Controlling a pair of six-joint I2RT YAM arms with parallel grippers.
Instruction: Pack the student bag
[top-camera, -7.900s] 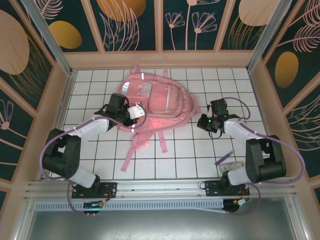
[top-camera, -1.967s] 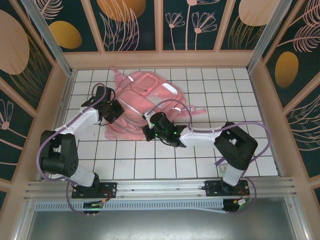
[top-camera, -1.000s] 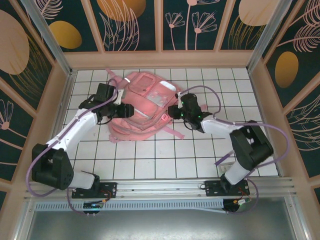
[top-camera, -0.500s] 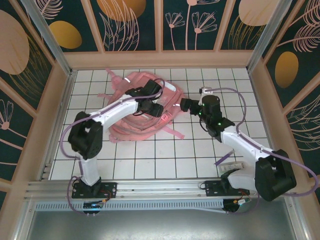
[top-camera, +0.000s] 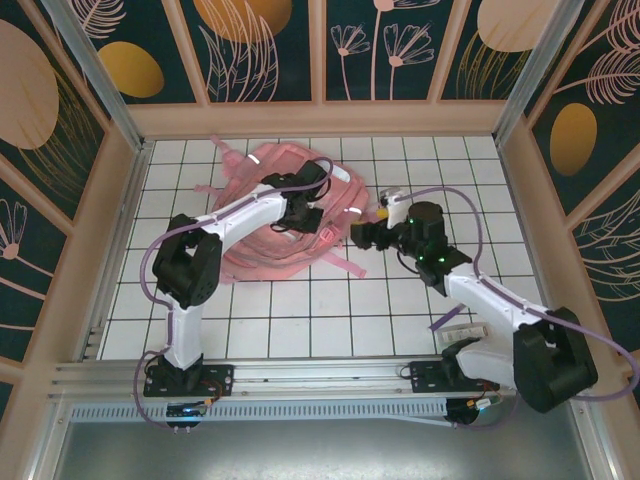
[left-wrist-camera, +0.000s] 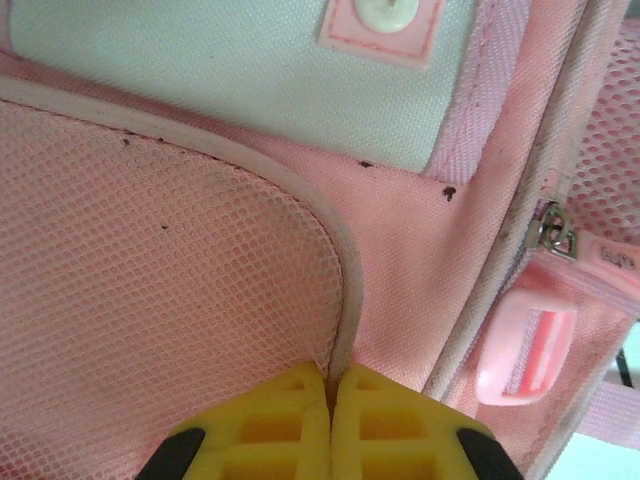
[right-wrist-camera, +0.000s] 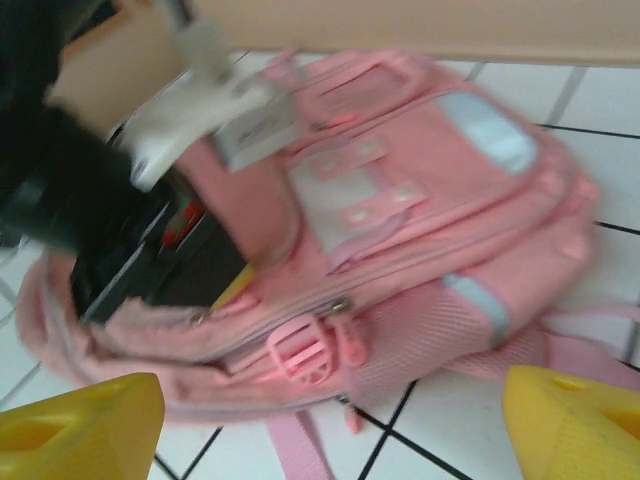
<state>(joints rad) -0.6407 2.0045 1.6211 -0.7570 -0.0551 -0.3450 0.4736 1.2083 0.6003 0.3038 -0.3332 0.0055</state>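
The student bag (top-camera: 255, 245), a soft pink backpack, lies flat on the far part of the tiled table. My left gripper (top-camera: 308, 212) reaches over its right half. In the left wrist view its yellow fingertips (left-wrist-camera: 290, 410) are shut on the pale piping at the edge of a mesh pocket of the bag (left-wrist-camera: 200, 280), beside a zip pull (left-wrist-camera: 553, 232) and a pink buckle (left-wrist-camera: 520, 350). My right gripper (top-camera: 358, 236) hovers just right of the bag, its jaws wide open and holding nothing. It faces the bag's (right-wrist-camera: 420, 200) side and buckle (right-wrist-camera: 305, 350).
Loose pink straps (top-camera: 345, 265) trail from the bag onto the white tiles. A thin purple-and-white object (top-camera: 447, 318) lies by the right arm's base. Wooden walls (top-camera: 320, 118) fence the table on three sides; the tiles in front of the bag are bare.
My left gripper has crossed from the bag's left side to its right half and shut on the pocket edge. My right gripper has opened and drawn back off the bag.
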